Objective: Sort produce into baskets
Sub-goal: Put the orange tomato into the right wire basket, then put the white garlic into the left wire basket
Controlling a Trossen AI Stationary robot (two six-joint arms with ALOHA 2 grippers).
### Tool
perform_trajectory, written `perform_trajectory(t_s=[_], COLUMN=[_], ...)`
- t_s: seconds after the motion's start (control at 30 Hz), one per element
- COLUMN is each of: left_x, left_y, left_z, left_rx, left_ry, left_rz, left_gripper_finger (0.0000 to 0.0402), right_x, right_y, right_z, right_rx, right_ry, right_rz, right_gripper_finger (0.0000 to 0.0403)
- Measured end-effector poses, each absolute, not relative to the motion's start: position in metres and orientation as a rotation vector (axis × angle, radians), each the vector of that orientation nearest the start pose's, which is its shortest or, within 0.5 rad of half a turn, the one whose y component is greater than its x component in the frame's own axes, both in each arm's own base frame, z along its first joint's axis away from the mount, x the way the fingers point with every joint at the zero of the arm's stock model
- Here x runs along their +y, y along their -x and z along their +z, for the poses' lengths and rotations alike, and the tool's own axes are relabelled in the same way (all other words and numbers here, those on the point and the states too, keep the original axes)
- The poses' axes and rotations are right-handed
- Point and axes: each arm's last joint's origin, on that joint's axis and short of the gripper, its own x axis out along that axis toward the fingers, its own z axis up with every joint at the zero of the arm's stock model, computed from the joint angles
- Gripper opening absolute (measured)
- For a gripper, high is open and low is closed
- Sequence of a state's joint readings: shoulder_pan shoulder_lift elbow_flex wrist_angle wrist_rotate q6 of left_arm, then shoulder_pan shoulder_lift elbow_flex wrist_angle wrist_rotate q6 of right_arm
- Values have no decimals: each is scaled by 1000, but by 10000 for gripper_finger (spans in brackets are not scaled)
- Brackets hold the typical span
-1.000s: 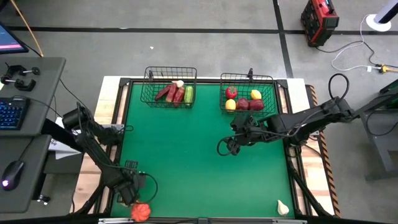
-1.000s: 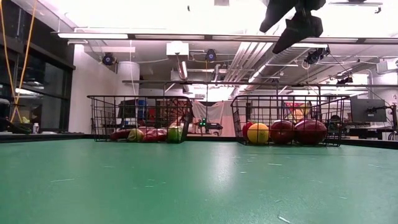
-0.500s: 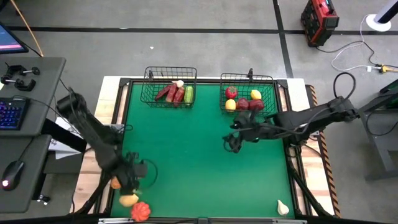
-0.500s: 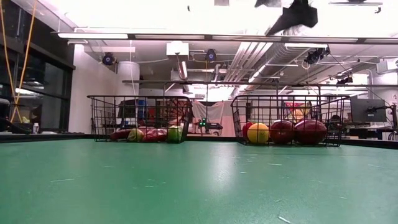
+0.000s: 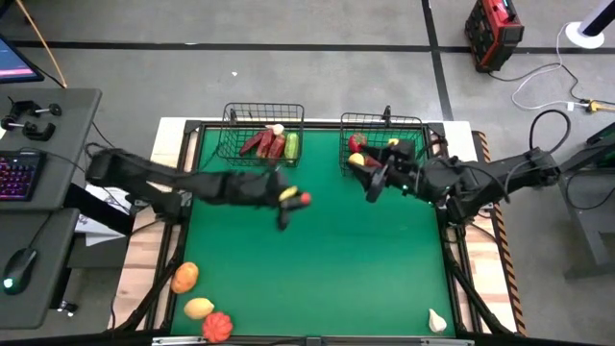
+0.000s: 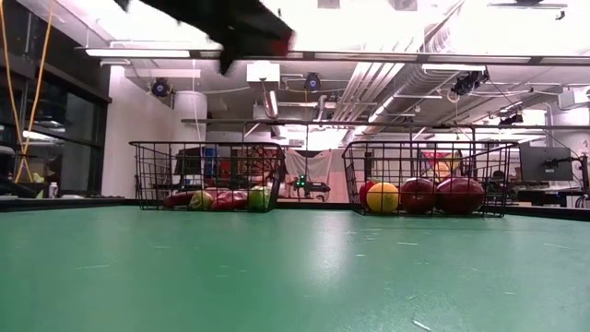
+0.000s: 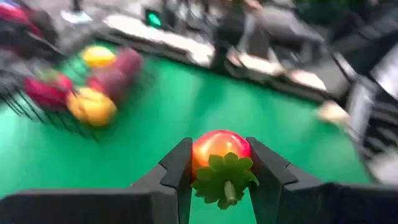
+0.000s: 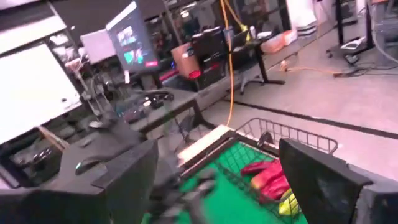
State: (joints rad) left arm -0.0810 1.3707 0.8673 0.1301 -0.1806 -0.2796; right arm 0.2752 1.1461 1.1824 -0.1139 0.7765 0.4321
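Two baskets (image 5: 261, 142) (image 5: 384, 146) sit along the top of my overhead frame. My left gripper (image 5: 293, 199), mid-frame below the left basket, clamps a red strawberry (image 7: 221, 154). My right gripper (image 5: 377, 179), jaws spread and empty, hangs by the right basket. Orange (image 5: 184, 277), yellow (image 5: 198, 308) and red (image 5: 217, 326) produce lie bottom left.

A keyboard (image 5: 17, 177) and mouse (image 5: 13, 283) (left desk); red case (image 5: 493, 33).
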Motion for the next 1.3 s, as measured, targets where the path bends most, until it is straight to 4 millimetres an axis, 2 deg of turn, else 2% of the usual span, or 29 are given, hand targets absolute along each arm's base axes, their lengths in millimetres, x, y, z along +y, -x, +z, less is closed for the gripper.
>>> perform_trajectory(t_s=[0.1, 0.27, 0.43, 0.57, 0.67, 1.03, 1.3], left_x=[16, 71, 118, 146, 157, 157, 157], left_y=[-336, -395, -444, -468, -477, -478, -478], left_z=[249, 233, 238, 244, 244, 238, 237], left_rx=[272, 267, 266, 285, 316, 361, 387], left_ry=[243, 308, 326, 371, 434, 477, 428], left_rz=[239, 271, 328, 380, 415, 431, 425], left_gripper_finger=[95, 100, 122, 140, 148, 155, 212], right_x=[45, 44, 43, 43, 43, 43, 43], right_y=[-238, -237, -236, -236, -236, -236, -236], right_z=[407, 408, 408, 408, 408, 407, 406], right_rx=[-61, -75, -89, -94, -93, -84, -75], right_ry=[-378, -380, -385, -394, -393, -387, -384], right_rz=[-543, -593, -641, -648, -648, -649, -642], right_gripper_finger=[326, 326, 326, 326, 326, 326, 326])
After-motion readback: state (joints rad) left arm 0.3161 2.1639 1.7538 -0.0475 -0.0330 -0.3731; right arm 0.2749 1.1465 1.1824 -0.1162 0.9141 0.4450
